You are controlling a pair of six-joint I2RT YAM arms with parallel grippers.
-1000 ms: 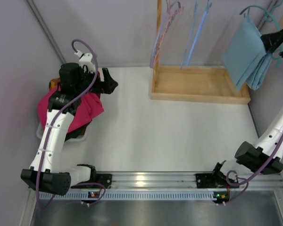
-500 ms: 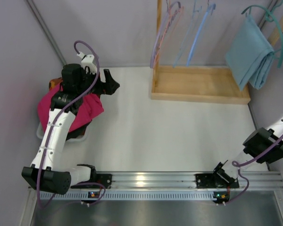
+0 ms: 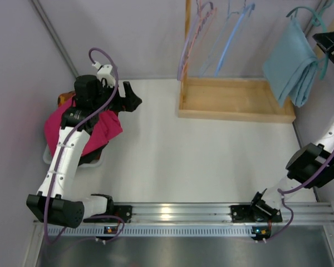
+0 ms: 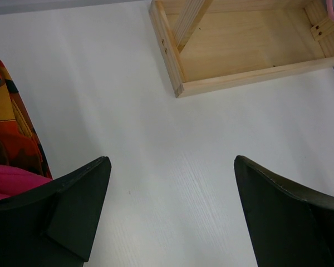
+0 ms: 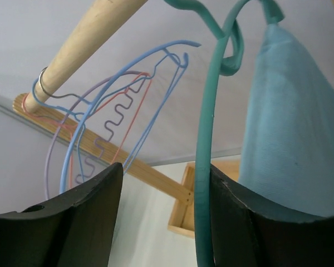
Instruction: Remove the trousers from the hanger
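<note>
Trousers are up at about 2 o'clock in the overhead view, draped doubled over the hanger. The right gripper has the hanger's arm between its jaws, right against the finger on the trousers' side. There's daylight on the other side, so it's not pinched and nothing is gripped. The left gripper is spread wide over bare table at 10 o'clock, holding nothing.

My worry is that the hanger only dangles by its hook, so it probably swings at the slightest nudge. If the jaws close off-centre, that thin round plastic could skid out or twist. The hook runs out of the top of the wrist view, so I can't tell how well it's seated. A bump could pop it off and dump everything.

The hanger is smooth, skinny teal plastic with a curvy hook. The trousers are soft, matte and limp, with long folds. The wooden rail is a plain round dowel. The light blue hangers at 1 o'clock are thin, with zigzag notches.
</note>
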